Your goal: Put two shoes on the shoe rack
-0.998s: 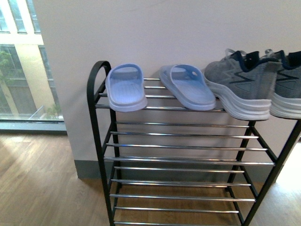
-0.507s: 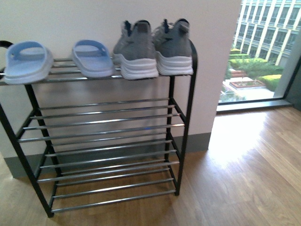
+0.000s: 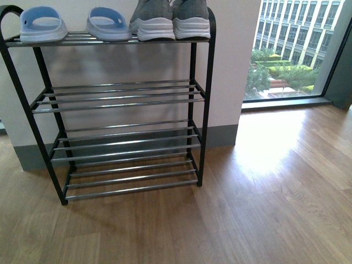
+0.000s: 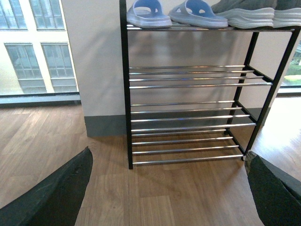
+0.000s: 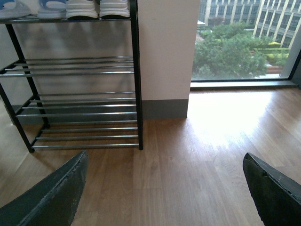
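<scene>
Both pairs, grey knit sneakers (image 3: 170,19) and pale blue slide sandals (image 3: 74,23), are sitting on the top tier of the black-framed chrome-bar shoe rack (image 3: 118,99), both grippers (image 4: 164,188) (image 5: 164,188) are gaping empty, so backing off without bumping the frame is looking wise.

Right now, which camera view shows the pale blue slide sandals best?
The left wrist view: both pale blue slide sandals sit whole on the shoe rack top shelf. The front view shows both, but smaller at the frame's top edge. The right wrist view crops them to slivers in its corner.
</scene>
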Robot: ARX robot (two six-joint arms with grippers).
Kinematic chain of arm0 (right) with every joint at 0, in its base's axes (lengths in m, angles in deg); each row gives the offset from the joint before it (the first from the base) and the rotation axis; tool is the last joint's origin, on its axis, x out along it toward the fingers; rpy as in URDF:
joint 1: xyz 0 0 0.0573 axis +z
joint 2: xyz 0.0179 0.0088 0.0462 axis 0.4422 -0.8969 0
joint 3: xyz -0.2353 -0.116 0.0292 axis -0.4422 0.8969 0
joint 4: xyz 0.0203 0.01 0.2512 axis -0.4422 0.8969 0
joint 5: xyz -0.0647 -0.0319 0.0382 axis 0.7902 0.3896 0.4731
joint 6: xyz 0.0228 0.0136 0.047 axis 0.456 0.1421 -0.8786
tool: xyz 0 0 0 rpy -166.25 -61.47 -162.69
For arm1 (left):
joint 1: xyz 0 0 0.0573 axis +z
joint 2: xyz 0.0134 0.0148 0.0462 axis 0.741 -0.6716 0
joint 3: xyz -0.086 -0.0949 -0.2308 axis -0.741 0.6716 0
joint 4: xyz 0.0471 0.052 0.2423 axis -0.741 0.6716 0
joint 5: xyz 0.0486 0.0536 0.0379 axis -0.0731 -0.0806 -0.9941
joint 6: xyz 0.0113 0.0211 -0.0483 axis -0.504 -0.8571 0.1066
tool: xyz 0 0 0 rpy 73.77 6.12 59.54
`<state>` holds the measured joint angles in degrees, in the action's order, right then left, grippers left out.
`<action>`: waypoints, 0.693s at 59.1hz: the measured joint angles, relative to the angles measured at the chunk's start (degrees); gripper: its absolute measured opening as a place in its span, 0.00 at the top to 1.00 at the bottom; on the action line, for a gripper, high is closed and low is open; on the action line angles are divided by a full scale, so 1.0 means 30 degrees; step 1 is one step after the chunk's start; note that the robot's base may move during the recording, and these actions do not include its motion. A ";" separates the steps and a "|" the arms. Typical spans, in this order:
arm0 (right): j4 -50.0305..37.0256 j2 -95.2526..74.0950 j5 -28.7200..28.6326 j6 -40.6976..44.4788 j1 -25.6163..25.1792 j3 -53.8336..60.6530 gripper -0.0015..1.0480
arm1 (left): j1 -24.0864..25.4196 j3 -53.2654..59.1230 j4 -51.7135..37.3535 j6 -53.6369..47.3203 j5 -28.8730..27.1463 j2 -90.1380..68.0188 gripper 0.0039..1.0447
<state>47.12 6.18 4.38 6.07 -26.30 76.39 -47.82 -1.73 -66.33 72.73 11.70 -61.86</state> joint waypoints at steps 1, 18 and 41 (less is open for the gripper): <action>0.0000 0.0000 0.0007 0.0000 0.0000 0.0000 0.09 | 0.0000 0.0000 0.0000 0.0000 0.0000 0.0000 0.09; 0.0000 0.0000 0.0007 0.0000 0.0000 0.0000 0.09 | 0.0000 0.0000 0.0007 0.0000 -0.0007 0.0000 0.09; 0.0007 -0.0022 -0.0095 0.0000 0.0007 0.0000 0.09 | 0.0000 0.0000 0.0007 0.0007 -0.0058 0.0000 0.09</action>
<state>47.14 6.12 4.09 6.07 -26.28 76.39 -47.82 -1.73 -66.30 72.75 11.52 -61.86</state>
